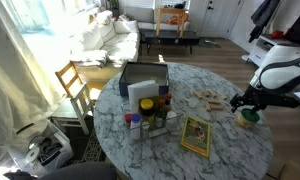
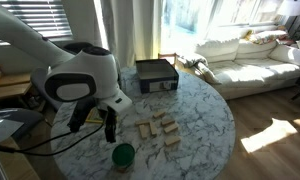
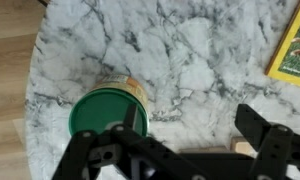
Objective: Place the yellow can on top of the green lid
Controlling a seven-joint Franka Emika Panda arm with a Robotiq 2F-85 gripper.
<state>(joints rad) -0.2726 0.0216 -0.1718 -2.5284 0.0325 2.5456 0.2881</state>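
Your gripper [image 3: 175,148] hangs low over the green lid [image 3: 103,120] by the table [image 3: 190,50] edge, jaws spread wide and empty, probably for clearance; the yellow can's whereabouts are unclear.

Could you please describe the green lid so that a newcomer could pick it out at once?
In an exterior view, find the round marble table and go to its edge by the robot's tool. The green lid sits there on top of a short, round can with a yellowish label. Its neighbours are pale wooden blocks and a flat rectangular yellow-green booklet; it alone is round and dark green.
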